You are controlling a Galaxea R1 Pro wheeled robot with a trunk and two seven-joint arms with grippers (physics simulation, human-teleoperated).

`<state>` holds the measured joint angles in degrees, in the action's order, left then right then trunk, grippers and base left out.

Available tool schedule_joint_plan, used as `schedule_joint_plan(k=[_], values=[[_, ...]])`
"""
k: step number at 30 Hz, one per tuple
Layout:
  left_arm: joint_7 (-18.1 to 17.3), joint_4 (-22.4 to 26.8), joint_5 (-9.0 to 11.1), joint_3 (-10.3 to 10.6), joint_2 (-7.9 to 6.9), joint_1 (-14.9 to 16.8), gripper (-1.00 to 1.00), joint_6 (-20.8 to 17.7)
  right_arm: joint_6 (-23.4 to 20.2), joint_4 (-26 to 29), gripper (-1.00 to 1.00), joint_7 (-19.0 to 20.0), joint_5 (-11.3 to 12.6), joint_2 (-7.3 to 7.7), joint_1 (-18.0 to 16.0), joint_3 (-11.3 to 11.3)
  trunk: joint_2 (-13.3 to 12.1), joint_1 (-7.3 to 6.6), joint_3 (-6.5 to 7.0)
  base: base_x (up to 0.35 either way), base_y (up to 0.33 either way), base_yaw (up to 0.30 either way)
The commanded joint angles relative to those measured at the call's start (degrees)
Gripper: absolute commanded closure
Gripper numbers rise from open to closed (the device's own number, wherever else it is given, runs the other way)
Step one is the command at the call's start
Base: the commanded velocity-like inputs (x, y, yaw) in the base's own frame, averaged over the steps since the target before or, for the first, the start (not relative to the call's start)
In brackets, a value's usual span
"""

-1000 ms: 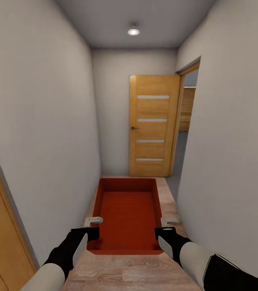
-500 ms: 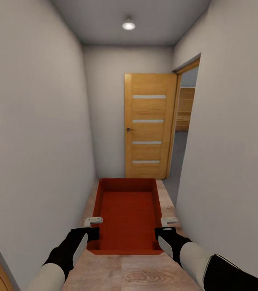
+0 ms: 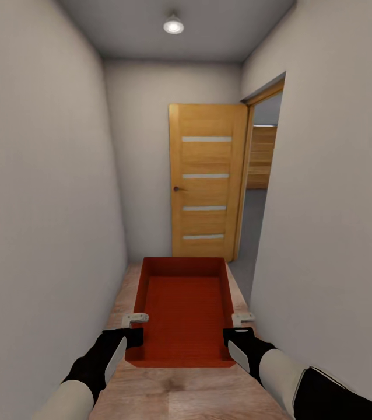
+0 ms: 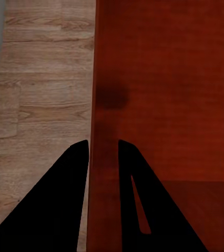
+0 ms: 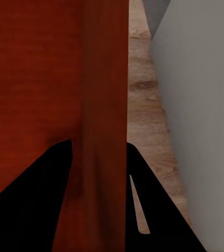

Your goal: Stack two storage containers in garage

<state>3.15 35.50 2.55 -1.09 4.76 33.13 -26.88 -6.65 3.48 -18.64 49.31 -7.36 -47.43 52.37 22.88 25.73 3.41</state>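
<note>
**Bin carried level between both claws, corridor ahead**

You hold one storage container [image 3: 183, 309] at the lower centre of the frame, lifted above the wood plank floor [image 3: 174, 396]. Your left claw [image 3: 134, 328] is clamped on its left wall, a finger on each side, and your right claw [image 3: 236, 328] is clamped on its right wall likewise. Gripping opposite walls likely keeps the open bin level and centred in the narrow corridor. The wooden door [image 3: 206, 184] with frosted strips stands open at centre. No writing or labels are readable anywhere.
</note>
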Motion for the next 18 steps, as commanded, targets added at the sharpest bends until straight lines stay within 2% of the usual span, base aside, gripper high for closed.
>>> schedule_joint_plan(k=[1,18], values=[[0.54,0.1,-0.53,-0.06,-0.02,0.0,1.0,-0.34,-0.37,-0.05,1.0,-1.49,-0.22,0.42,-0.03,0.1,0.04,0.05,-0.02,0.323,0.0,-0.001],[0.54,-1.14,-0.53,-0.15,-0.02,0.0,1.0,0.69,-0.31,-0.05,1.0,-1.49,-0.19,0.42,-0.03,0.1,0.04,0.05,-0.02,0.323,0.0,0.0]])
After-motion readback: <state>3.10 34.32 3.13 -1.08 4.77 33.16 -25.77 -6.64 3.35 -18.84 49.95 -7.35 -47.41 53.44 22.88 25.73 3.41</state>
